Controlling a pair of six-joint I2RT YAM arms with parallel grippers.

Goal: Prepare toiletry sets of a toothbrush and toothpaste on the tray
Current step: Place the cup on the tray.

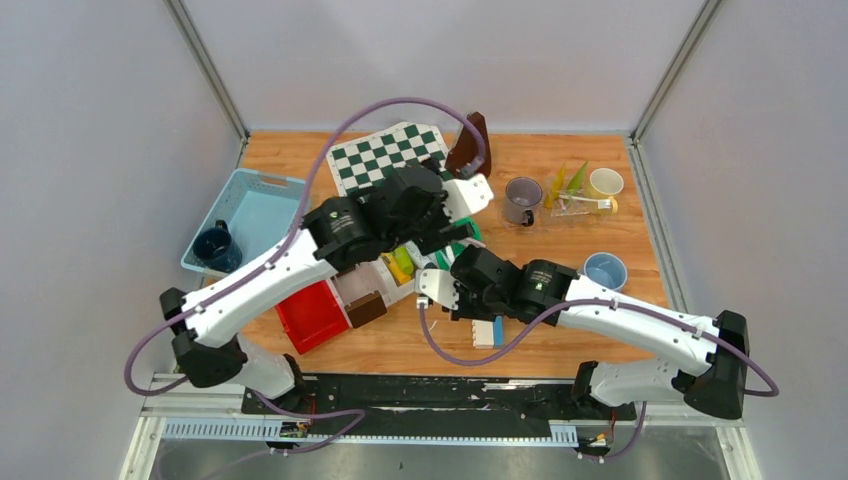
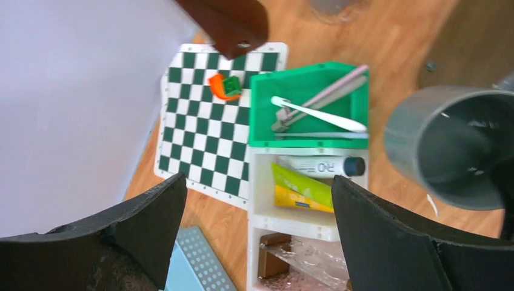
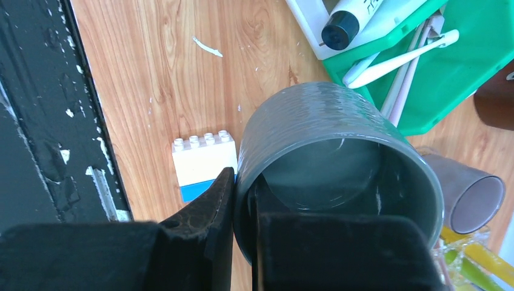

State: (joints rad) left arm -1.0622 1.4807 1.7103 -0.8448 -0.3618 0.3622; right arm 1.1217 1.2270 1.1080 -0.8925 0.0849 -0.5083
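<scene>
Wooden table point(image 3: 157, 79); grey-green mug point(image 3: 321, 115) wall pinched by right gripper point(image 3: 244, 200), near rim hidden.

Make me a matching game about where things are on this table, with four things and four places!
Things:
1 dark blue mug
2 grey-green mug
3 white toothbrush
4 light blue mug

Places:
A in the green bin
B in the right pincer
C in the light blue basket
D on the bare wooden table

Pairs: 1-C, 2-B, 3-A, 4-D
</scene>
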